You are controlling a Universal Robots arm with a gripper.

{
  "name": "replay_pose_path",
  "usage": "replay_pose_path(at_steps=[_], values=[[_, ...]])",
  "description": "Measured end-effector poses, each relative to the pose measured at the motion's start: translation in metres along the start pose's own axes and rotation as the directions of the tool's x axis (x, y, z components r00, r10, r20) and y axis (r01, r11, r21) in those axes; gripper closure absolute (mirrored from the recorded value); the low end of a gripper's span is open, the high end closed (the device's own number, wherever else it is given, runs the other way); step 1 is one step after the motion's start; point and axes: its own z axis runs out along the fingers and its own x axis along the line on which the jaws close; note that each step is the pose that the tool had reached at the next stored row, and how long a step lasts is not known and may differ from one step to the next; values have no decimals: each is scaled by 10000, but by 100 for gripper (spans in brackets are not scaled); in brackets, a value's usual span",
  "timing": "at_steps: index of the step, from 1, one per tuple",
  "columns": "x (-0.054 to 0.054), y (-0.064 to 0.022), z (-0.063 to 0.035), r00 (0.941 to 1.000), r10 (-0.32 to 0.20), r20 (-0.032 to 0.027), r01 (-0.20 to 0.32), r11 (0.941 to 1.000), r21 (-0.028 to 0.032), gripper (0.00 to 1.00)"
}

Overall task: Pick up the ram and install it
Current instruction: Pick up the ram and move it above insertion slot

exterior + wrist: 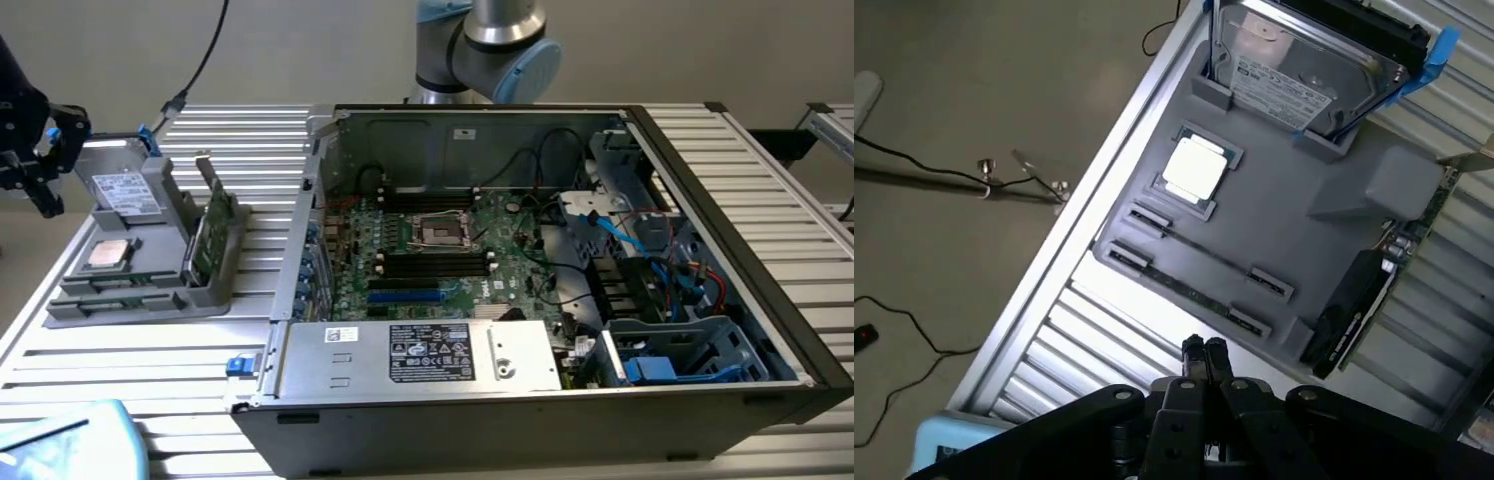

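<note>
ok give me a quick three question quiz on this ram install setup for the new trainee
1. True or false: the ram is already seated on the motherboard.
2. On the grey tray, what lies between the drive and the ram? A) silver processor chip B) fan C) screwdriver
3. Fill in: the gripper is ___ and holds nothing.
Key: 1 false, it sits in the tray; 2 A; 3 shut.
</note>
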Motion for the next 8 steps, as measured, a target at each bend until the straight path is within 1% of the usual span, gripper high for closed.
replay_pose_path(at_steps=[2, 4, 6, 8], values=[[-1, -1, 15, 9993, -369, -18, 369, 9993, 23, 89], [-2, -1, 29, 9973, -733, -36, 733, 9973, 46, 89], [-3, -2, 43, 9940, -1091, -57, 1091, 9940, 67, 89], [-4, -3, 57, 9892, -1461, -78, 1462, 9892, 89, 89]])
